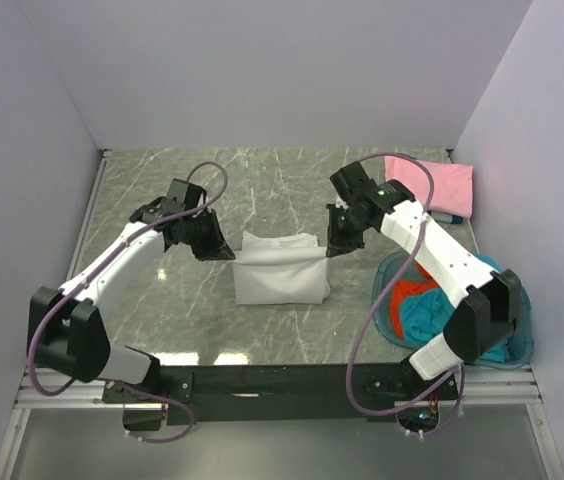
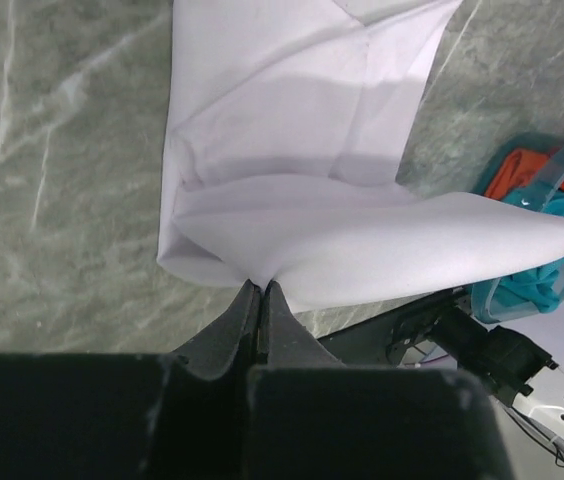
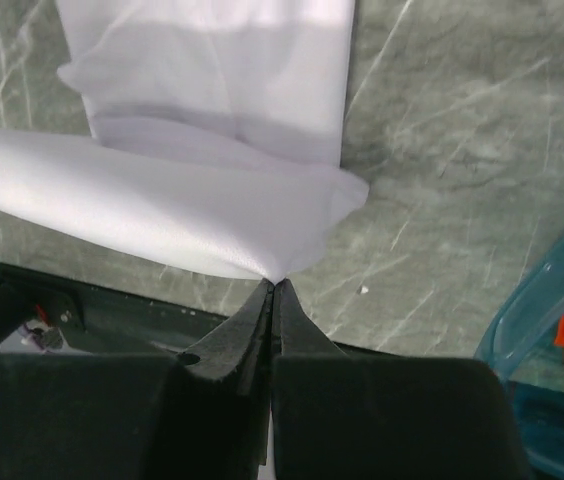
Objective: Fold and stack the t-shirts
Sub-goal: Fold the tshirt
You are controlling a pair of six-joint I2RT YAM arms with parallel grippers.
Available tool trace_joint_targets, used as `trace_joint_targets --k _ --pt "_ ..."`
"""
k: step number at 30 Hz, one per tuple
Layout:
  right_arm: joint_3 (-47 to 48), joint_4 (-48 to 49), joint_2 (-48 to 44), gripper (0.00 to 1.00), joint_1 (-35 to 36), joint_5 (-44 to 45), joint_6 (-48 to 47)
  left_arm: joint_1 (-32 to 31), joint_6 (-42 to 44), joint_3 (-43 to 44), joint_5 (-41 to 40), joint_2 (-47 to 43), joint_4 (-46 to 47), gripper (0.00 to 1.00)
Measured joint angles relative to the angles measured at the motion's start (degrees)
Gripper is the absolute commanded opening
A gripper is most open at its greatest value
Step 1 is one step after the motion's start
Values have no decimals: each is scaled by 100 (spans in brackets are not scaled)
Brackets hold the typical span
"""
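Marble bench (image 1: 162,180), white shirt (image 1: 280,285) mid-fold.
Left and right jaws each clamp a corner, holding that edge taut between them so it should fold over evenly.

top external: high behind the arm bases (image 1: 132,372), looking down on the whole marble table (image 1: 162,190) | left wrist: close, low, facing the white t-shirt (image 2: 282,120) from its left | right wrist: same nearness, from its right | shared by all: that shirt, blue basket (image 3: 552,300)
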Motion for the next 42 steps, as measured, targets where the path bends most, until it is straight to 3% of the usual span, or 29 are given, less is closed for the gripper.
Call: trace_joint_targets --k 24,25,26,27,28,30,31,32,36,42 --pt "2441 103 2992 0 -861 -33 -754 704 590 2332 758 3193 481 0" --pt "2527 81 3123 0 -898 -44 -778 719 601 2476 813 3342 492 3" --pt "2597 66 3211 0 -922 -63 -800 734 612 2623 848 3482 492 13" --pt "2688 59 3320 9 -946 -109 -822 743 625 2739 866 3600 494 27" --pt "2778 48 3445 32 -964 -149 -837 761 601 2863 876 3724 501 47" --pt "3003 39 3709 46 -997 -258 -903 798 621 2975 850 3871 533 59" --pt "3099 59 3845 68 -1010 -334 -960 826 584 2986 833 3897 564 73" --pt "3178 63 3960 81 -1023 -411 -975 852 584 2986 815 3906 586 78" --pt "3237 133 4120 85 -1073 -761 -1106 962 485 2986 726 3888 820 82" --pt "2446 706 3609 87 -1237 -1268 -1246 984 544 2496 780 3674 1226 71"
